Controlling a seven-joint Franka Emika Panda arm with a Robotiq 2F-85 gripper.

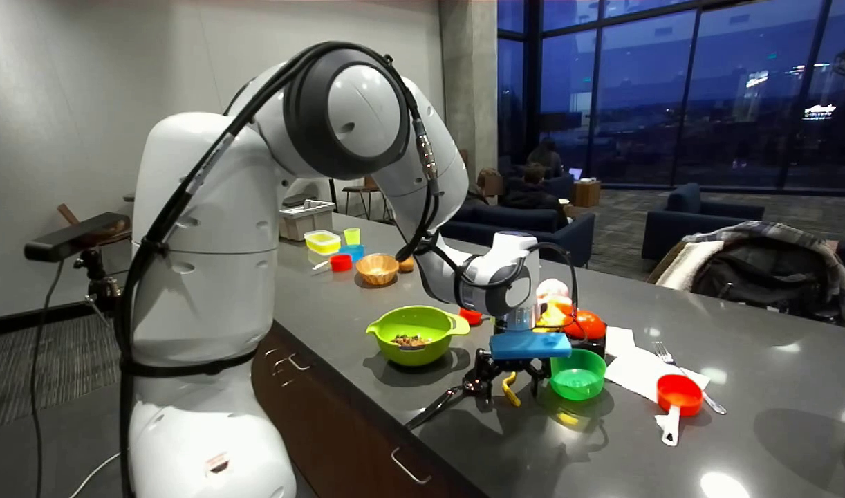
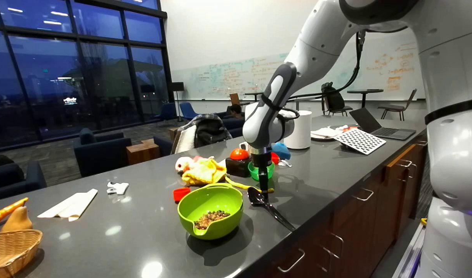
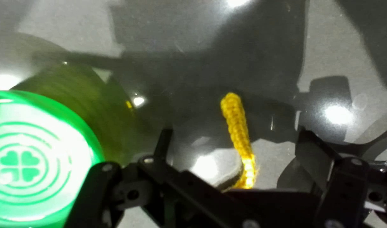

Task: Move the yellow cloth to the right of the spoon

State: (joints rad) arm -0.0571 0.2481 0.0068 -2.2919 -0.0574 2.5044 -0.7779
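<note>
The yellow knitted cloth (image 2: 204, 172) lies bunched beside the black box, with a thin yellow strap running across the counter. The strap's end shows in the wrist view (image 3: 237, 126) and in an exterior view (image 1: 511, 390). The black spoon (image 2: 277, 217) lies with its handle toward the counter's edge, its bowl close to the gripper; it also shows in an exterior view (image 1: 433, 409). My gripper (image 1: 510, 395) is low over the counter, open, with its fingers on either side of the strap and apart from it in the wrist view (image 3: 234, 136). The lower strap is hidden behind the gripper.
A green cup (image 3: 38, 158) stands right beside one finger. A lime-green bowl (image 2: 211, 210) with dry bits stands near the spoon. A black box with a red dome (image 2: 239, 158) stands behind the gripper. A red measuring cup (image 1: 678, 395), fork (image 1: 664, 354) and white paper (image 1: 647, 370) lie farther along.
</note>
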